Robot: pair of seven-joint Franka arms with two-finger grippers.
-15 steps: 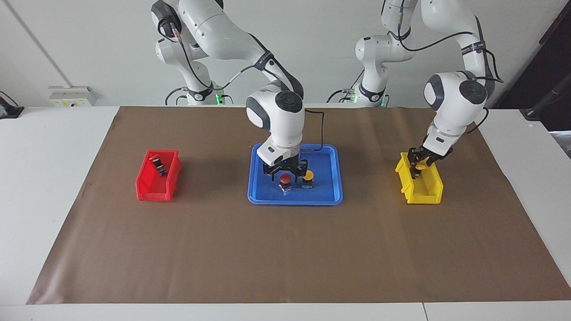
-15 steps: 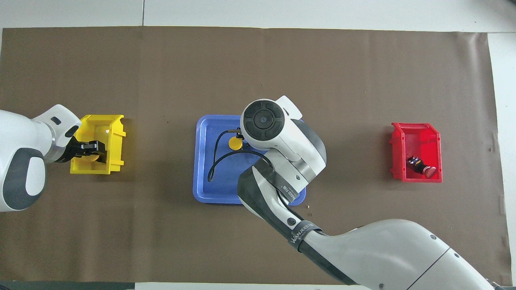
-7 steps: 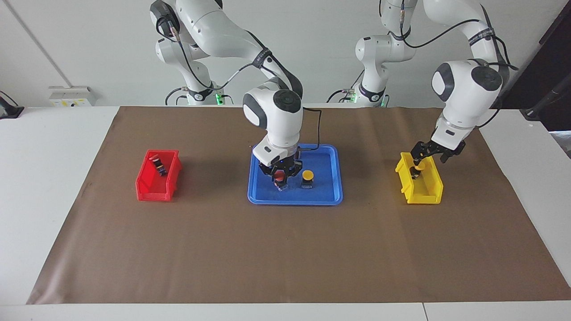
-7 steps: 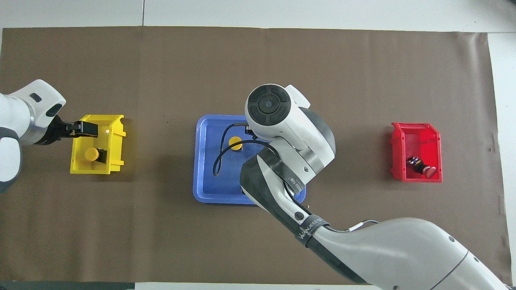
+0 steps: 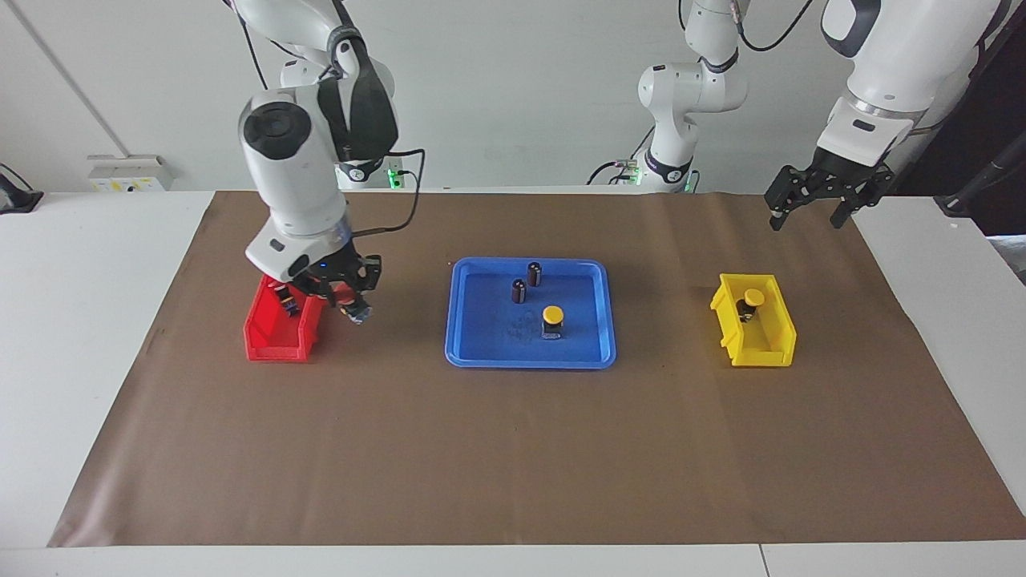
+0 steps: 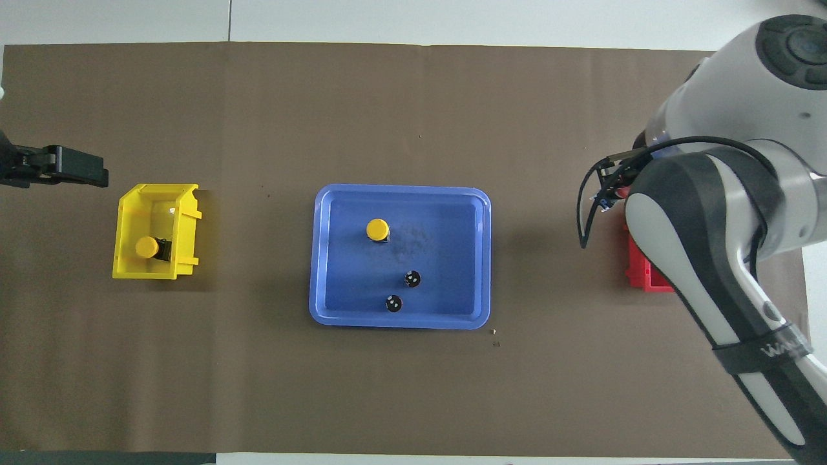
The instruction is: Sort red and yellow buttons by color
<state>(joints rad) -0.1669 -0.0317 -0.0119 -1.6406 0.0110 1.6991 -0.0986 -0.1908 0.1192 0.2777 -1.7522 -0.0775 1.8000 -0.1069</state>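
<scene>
My right gripper [image 5: 345, 293] is shut on a red button [image 5: 353, 308] and hangs at the red bin's [image 5: 276, 340] rim, on the side toward the tray. Another red button [image 5: 285, 301] lies inside that bin. In the overhead view the right arm hides most of the red bin [image 6: 641, 276]. One yellow button [image 5: 552, 317] [image 6: 377, 229] stands on the blue tray [image 5: 529, 358] [image 6: 400, 191]. A second yellow button [image 5: 752, 299] [image 6: 147, 247] sits in the yellow bin [image 5: 761, 349] [image 6: 155, 194]. My left gripper [image 5: 805, 213] [image 6: 61, 169] is open and empty, raised high over the mat beside the yellow bin.
Two dark capless cylinders [image 5: 534, 274] [image 5: 519, 291] stand on the tray nearer to the robots than the yellow button, and show in the overhead view too [image 6: 412, 279] [image 6: 393, 303]. A brown mat [image 5: 513, 449] covers the table.
My right gripper closed on the red button, lifted it off the tray and carried it to the red bin. My left gripper let go of a yellow button in the yellow bin and rose.
</scene>
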